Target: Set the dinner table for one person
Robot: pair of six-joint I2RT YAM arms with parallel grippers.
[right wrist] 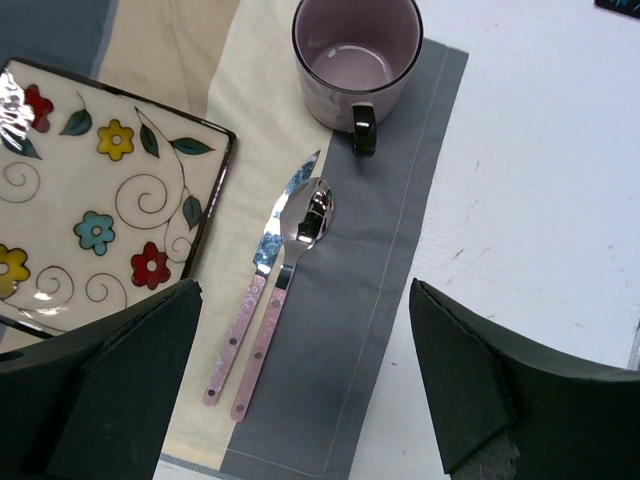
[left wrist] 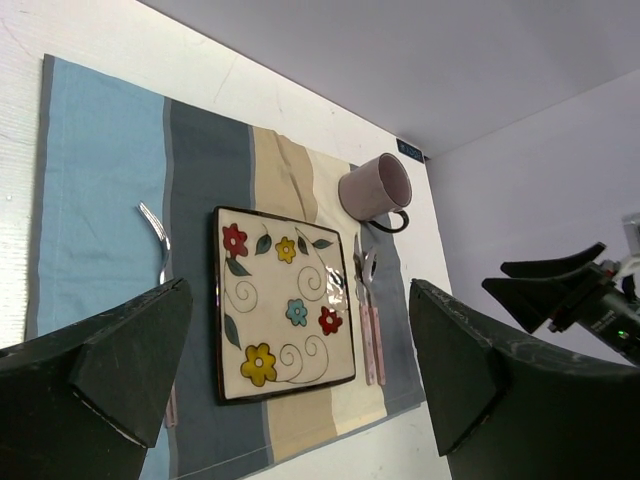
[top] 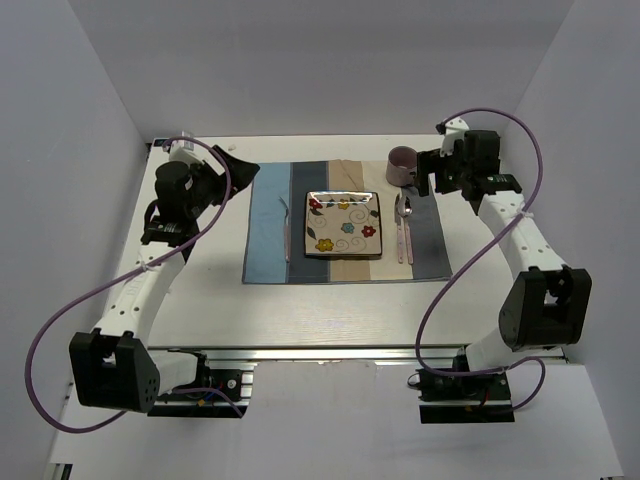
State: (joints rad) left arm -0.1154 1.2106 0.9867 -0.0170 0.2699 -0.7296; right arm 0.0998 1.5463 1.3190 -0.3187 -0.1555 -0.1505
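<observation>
Dinner table [top: 300, 315] under left claw [left wrist: 300, 295], right claw [right wrist: 305, 290] — agape

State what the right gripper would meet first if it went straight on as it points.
Probably the mug standing on the striped cloth placemat, though depth is unclear.

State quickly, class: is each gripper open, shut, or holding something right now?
Left gripper: open, holding nothing.
Right gripper: open, holding nothing.
</observation>
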